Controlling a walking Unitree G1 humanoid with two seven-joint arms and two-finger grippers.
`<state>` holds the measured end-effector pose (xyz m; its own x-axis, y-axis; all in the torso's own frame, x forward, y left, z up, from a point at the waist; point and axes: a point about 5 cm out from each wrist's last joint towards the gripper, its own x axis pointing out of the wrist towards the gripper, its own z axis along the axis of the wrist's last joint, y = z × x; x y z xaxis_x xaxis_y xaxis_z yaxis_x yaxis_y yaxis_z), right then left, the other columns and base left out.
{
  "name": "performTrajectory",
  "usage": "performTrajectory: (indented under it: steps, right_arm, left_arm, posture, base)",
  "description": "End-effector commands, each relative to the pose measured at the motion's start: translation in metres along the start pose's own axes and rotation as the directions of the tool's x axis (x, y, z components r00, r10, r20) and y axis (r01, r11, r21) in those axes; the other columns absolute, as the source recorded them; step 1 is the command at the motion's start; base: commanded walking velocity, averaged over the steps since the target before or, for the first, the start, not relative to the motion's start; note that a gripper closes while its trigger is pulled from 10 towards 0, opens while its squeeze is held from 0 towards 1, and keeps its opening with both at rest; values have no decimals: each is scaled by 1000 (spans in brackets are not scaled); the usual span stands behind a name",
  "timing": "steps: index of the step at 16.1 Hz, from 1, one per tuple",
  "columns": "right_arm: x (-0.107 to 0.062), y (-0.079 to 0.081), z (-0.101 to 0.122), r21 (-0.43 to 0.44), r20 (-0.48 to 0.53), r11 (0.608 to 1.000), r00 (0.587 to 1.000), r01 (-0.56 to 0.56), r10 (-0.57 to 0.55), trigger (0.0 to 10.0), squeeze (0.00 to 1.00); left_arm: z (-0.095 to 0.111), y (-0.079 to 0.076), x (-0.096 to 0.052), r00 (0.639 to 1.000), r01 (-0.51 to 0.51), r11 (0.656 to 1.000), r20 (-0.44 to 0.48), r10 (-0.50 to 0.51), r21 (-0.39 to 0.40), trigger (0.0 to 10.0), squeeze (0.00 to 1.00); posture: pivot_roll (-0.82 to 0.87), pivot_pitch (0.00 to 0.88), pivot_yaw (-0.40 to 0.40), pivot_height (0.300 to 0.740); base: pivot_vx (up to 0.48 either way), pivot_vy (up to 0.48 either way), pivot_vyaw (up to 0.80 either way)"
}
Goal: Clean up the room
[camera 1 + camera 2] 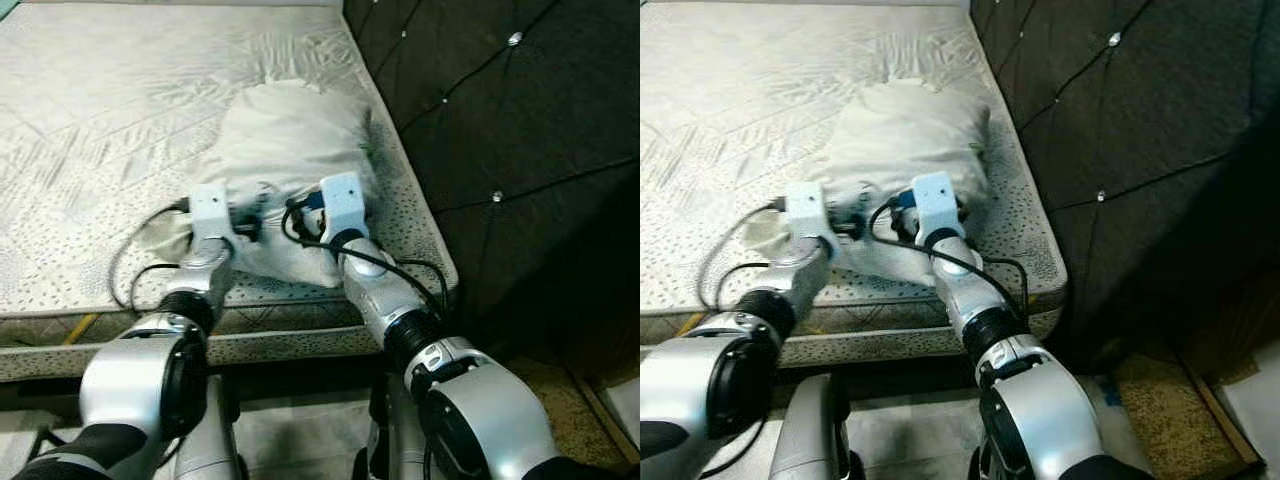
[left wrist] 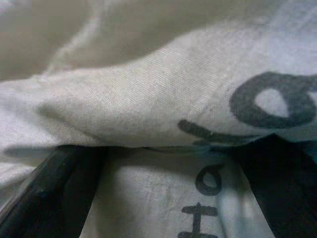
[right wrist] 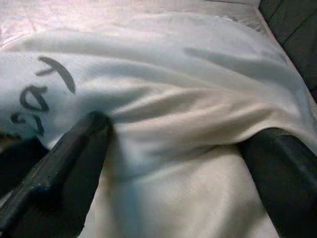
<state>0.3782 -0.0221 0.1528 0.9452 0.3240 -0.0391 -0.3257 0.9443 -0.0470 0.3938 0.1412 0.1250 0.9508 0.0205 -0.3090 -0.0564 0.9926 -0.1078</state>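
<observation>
- Clearly the tidying is at an early stage: a white pillow (image 1: 290, 150) lies on a bare mattress (image 1: 110, 110), close to the dark tufted headboard (image 1: 500, 110), and both arms are reaching into its near edge.
- Left gripper (image 2: 163, 158): the pillow's cloth, with dark printed letters on it, lies between and ahead of its two black fingers (image 2: 54, 188), which stand apart with fabric bunched between them. Whether they actually pinch it I cannot tell.
- Right gripper (image 3: 168, 163): just beside the left one, its fingers (image 3: 64, 168) are spread wide, with a fold of the same pillow sagging over and between them. A firm hold is not evident.
- Done so far, as far as I can judge: the pillow is reached and bracketed by both grippers. Left to do: secure it, lift it and set it in its proper place.
- Containers: none can be made out, so nothing is stowed anywhere.
</observation>
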Motion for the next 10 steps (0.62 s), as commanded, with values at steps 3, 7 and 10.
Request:
performTrajectory:
  steps: [3,7,10]
  right_arm:
    - [3,-16,22,-53,110,997,993,55,-49,10000,0]
    - [-2,-43,18,-72,117,991,987,116,-107,10000,0]
    - [-6,-52,10,-81,95,989,989,122,-114,10000,0]
  left_arm:
    - [23,-41,-1,976,210,975,78,-205,-70,10000,0]
    - [10,-66,-5,953,299,954,53,-297,-27,10000,0]
    - [2,-75,-8,942,332,943,39,-332,-6,10000,0]
  posture:
    - [-106,146,-57,565]
    - [-114,135,-55,565]
    - [-111,121,-51,565]
  base:
    - [0,0,0]
    - [0,0,0]
    - [0,0,0]
